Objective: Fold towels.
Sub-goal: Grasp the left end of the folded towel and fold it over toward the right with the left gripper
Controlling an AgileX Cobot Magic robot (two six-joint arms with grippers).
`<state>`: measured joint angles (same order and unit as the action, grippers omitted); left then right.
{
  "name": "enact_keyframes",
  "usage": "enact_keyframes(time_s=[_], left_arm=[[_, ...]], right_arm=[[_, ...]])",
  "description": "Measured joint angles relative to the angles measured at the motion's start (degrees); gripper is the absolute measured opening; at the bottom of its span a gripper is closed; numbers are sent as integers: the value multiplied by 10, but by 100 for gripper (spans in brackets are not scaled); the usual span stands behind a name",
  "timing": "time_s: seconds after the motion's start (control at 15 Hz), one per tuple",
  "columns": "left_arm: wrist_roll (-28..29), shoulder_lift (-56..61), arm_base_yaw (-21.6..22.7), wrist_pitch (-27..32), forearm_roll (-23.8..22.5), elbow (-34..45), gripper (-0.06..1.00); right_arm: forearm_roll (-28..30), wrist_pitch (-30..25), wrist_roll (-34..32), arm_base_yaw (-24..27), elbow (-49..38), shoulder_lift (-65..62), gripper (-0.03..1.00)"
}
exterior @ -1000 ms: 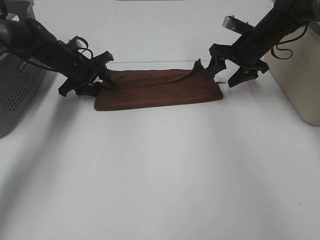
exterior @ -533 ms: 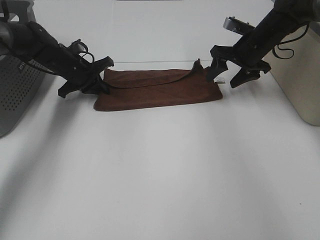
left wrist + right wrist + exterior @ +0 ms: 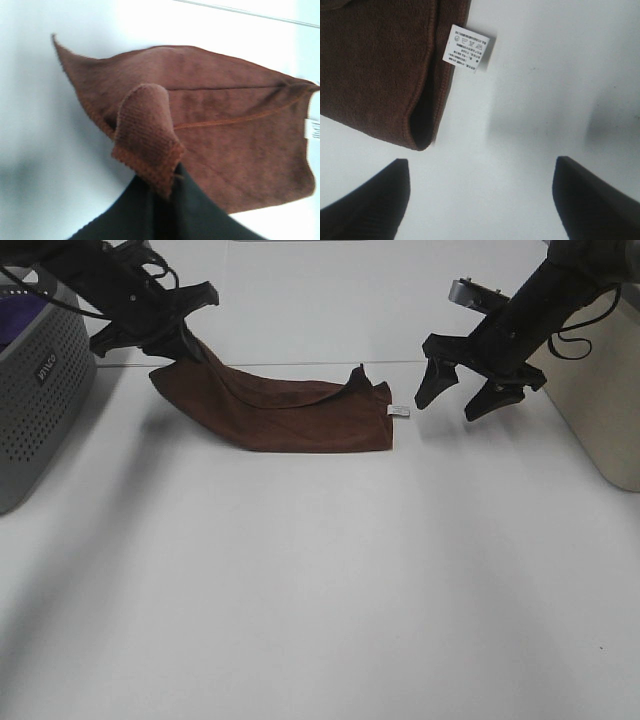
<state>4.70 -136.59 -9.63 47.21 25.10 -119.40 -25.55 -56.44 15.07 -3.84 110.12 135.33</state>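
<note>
Overhead, noted a white table [image 3: 320, 590] filling nearly the whole view, with a wide bare stretch toward the near edge. Found a grey perforated basket [image 3: 40, 400] cut off at the left border, contents hard to make out beyond a purplish patch. Saw a beige box [image 3: 600, 410] cropped at the right border. Placed the towel [image 3: 290, 415] on the far half of the table, between the two arms: dark reddish-brown, folded over, one end raised off the surface, the other end lying flat with a corner curled up. Caught the left gripper [image 3: 188, 348] clamped on that raised corner, its tips hidden under cloth in the wrist view. Saw the right gripper [image 3: 460, 398] with jaws spread apart, hovering just beside the flat end, holding nothing. Spotted the small white label [image 3: 399, 411] at that edge, print too fine to read.
</note>
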Motion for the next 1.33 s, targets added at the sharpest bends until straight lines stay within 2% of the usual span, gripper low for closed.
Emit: enact_keyframes(time_s=[0.2, 0.6, 0.73, 0.93, 1.0, 1.13, 1.33], left_arm=[[26, 0, -49, -1, 26, -18, 2], [36, -21, -125, -113, 44, -18, 4], [36, -38, -139, -128, 49, -18, 14], [36, -58, -150, -142, 78, -18, 52], [36, -60, -150, -147, 92, -18, 60], [36, -61, -150, -175, 109, -18, 66], [24, -49, -140, -175, 109, -18, 67]], right_arm=[[0, 0, 0, 0, 0, 0, 76], [0, 0, 0, 0, 0, 0, 76], [0, 0, 0, 0, 0, 0, 76], [0, -1, -3, 0, 0, 0, 76], [-1, -1, -4, 0, 0, 0, 76], [-2, -2, -4, 0, 0, 0, 76], [-40, -19, 2, 0, 0, 0, 76]])
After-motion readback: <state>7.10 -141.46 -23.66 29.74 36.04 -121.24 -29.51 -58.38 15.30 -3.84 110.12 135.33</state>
